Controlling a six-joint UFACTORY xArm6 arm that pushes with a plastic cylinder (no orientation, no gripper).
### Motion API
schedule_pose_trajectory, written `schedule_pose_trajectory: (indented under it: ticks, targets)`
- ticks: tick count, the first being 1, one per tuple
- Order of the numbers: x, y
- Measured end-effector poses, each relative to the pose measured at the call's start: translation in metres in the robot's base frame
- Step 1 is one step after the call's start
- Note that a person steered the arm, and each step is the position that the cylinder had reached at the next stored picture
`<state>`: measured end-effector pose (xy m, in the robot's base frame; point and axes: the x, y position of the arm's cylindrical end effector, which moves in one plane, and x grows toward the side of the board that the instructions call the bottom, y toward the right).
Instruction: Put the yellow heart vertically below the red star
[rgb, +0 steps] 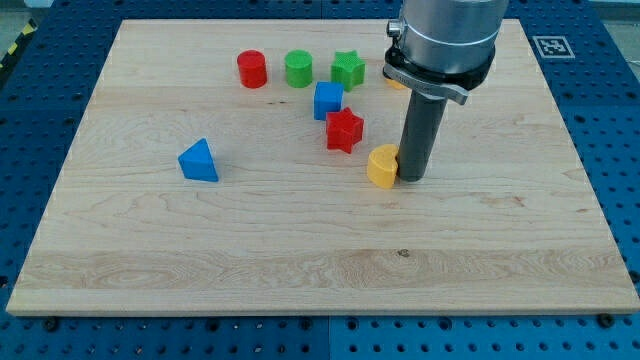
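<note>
— Yellow was the colour to watch. Where did the yellow heart (382, 166) lie?

— Right of the board's middle, just down and to the view's right of the red star (343, 130). My tip (413, 178) stood against its right side, touching or nearly so.

— And the jaws?

— None existed to spread or press together; the arm ended in a plain rod, which could only push.

— Which step was in hand?

— By my judgement, the nudging of the heart leftwards, until it sat straight under the star. The next move called for a short push toward the board's left edge, stopping before it overshot, and staying clear of the star itself.

— Any containers?

— None showed. Only the wooden board (500, 250) carried loose blocks: a blue cube (327, 100), green star (347, 70), green cylinder (298, 69) and red cylinder (252, 69) near the far edge, a blue triangle (199, 161) toward the left edge, and something yellowish (396, 81) half hidden behind the arm.
</note>
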<state>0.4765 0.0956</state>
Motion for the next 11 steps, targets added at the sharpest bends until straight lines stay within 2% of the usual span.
schedule_pose_trajectory:
  ticks: [7,9,10,11]
  targets:
    - [0.004,-0.055]
    - [0.006,-0.054]
    - [0.028,-0.047]
    - [0.082,-0.031]
